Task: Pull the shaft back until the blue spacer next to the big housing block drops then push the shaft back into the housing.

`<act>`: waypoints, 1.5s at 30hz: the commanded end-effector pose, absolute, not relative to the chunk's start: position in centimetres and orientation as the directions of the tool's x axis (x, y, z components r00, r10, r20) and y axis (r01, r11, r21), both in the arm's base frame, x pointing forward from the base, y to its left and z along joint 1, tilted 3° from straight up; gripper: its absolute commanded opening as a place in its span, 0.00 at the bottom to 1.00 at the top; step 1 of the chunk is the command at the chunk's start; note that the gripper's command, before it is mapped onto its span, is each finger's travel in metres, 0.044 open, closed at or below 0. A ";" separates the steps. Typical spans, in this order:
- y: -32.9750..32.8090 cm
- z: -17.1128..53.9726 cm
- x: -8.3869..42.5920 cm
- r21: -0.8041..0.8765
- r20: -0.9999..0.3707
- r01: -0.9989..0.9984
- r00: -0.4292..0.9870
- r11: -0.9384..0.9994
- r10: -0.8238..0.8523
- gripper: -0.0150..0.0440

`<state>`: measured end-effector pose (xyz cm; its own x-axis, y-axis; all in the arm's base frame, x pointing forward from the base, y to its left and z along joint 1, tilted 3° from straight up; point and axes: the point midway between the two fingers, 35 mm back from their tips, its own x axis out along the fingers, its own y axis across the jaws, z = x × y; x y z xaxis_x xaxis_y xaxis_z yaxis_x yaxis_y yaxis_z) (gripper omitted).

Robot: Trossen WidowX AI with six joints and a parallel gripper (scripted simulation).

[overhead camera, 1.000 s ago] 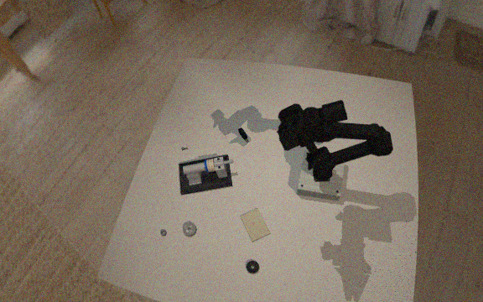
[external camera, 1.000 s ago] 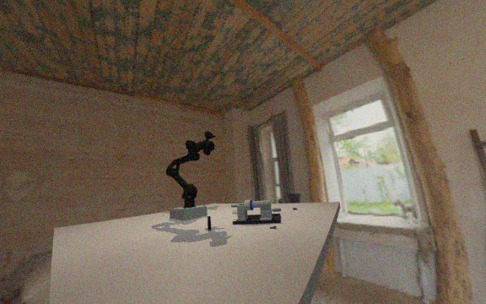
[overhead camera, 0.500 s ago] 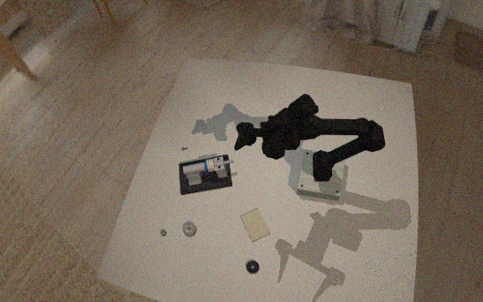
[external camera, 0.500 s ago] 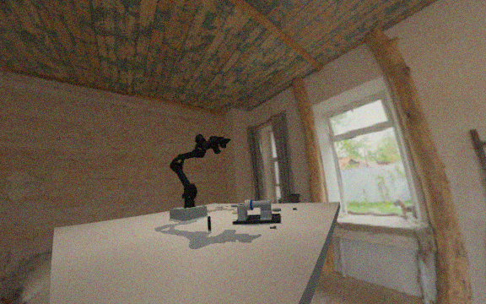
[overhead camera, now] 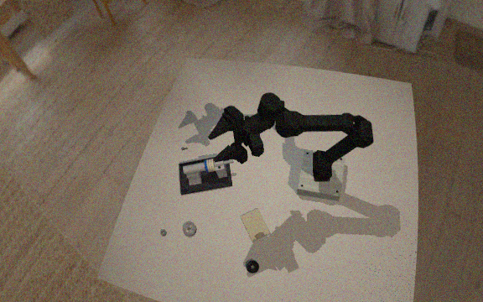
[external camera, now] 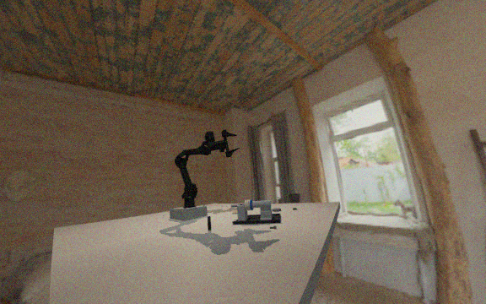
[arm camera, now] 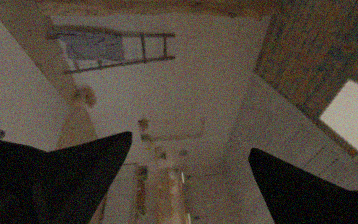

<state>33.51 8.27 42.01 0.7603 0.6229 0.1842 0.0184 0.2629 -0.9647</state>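
Note:
The housing block (overhead camera: 192, 169) (external camera: 264, 207) is a grey cylinder on a stand, on a dark base plate (overhead camera: 208, 187) (external camera: 257, 221). The blue spacer (overhead camera: 206, 165) (external camera: 251, 204) is around the shaft beside the housing. Pale cream spacers (overhead camera: 211, 164) sit against its other side. The shaft's thin grey end (overhead camera: 229, 161) points toward the robot. My gripper (overhead camera: 213, 148) (external camera: 236, 142) (arm camera: 191, 146) is open and empty, high above the table. It is clear of the assembly, which does not show in the wrist view. The exact spacer gaps are too small to tell.
A yellowish plate (overhead camera: 253, 221), a black round part (overhead camera: 252, 266), a grey ring (overhead camera: 189, 228) and a smaller grey piece (overhead camera: 163, 232) lie on the table. A tiny dark part (overhead camera: 184, 148) lies behind the base plate. The robot's base (overhead camera: 319, 192) (external camera: 188, 213) stands to one side.

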 end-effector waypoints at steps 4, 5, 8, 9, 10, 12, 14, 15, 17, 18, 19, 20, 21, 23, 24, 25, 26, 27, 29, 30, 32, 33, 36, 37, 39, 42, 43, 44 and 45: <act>4.7 35.8 40.6 -0.287 -0.105 -0.474 0.879 0.832 0.464 1.00; 4.5 35.1 41.0 -0.213 -0.130 -0.472 0.882 0.856 0.454 1.00; 3.7 33.3 42.0 0.012 -0.206 -0.428 0.883 0.904 0.421 1.00; 3.5 32.6 42.3 0.086 -0.232 -0.402 0.882 0.912 0.411 1.00; 3.2 32.0 42.6 0.157 -0.258 -0.370 0.879 0.915 0.400 1.00; 2.7 30.7 43.2 0.294 -0.310 -0.291 0.872 0.911 0.379 1.00; 2.3 29.3 43.6 0.417 -0.362 -0.194 0.861 0.888 0.358 1.00; 2.0 28.6 43.8 0.472 -0.388 -0.139 0.854 0.871 0.347 1.00; 1.5 27.3 44.2 0.569 -0.440 -0.022 0.837 0.822 0.326 1.00; 1.3 26.6 44.2 0.607 -0.465 0.037 0.826 0.793 0.318 1.00; 1.1 25.8 44.3 0.641 -0.491 0.098 0.815 0.761 0.309 1.00; 0.9 25.1 44.4 0.670 -0.516 0.160 0.802 0.725 0.300 1.00; 0.7 24.4 44.4 0.693 -0.542 0.222 0.788 0.686 0.291 1.00; 0.3 22.9 44.4 0.723 -0.592 0.349 0.758 0.596 0.274 1.00; 0.1 22.2 44.4 0.730 -0.616 0.411 0.742 0.545 0.265 1.00; -0.1 21.5 44.3 0.731 -0.640 0.473 0.724 0.491 0.256 1.00; -0.3 20.8 44.2 0.727 -0.664 0.533 0.705 0.433 0.248 1.00; -0.5 20.1 44.2 0.717 -0.688 0.590 0.685 0.372 0.239 1.00; -1.0 18.7 44.0 0.679 -0.735 0.696 0.642 0.234 0.219 1.00; -1.2 18.0 43.9 0.651 -0.757 0.741 0.619 0.161 0.209 1.00; -1.7 16.7 43.6 0.584 -0.799 0.812 0.571 0.014 0.190 1.00; -1.9 16.1 43.4 0.545 -0.818 0.837 0.545 -0.057 0.181 1.00; -2.5 14.2 42.8 0.424 -0.871 0.873 0.466 -0.239 0.155 1.00; -2.7 13.8 42.6 0.387 -0.885 0.873 0.443 -0.298 0.147 1.00; -3.1 12.6 42.2 0.299 -0.916 0.860 0.381 -0.414 0.129 1.00; -3.7 11.3 41.7 0.193 -0.945 0.796 0.308 -0.573 0.110 1.00; -3.9 10.9 41.5 0.160 -0.953 0.766 0.283 -0.622 0.103 1.00; -4.0 10.6 41.3 0.129 -0.961 0.732 0.258 -0.669 0.097 1.00; -4.2 10.2 41.1 0.100 -0.968 0.694 0.233 -0.713 0.091 1.00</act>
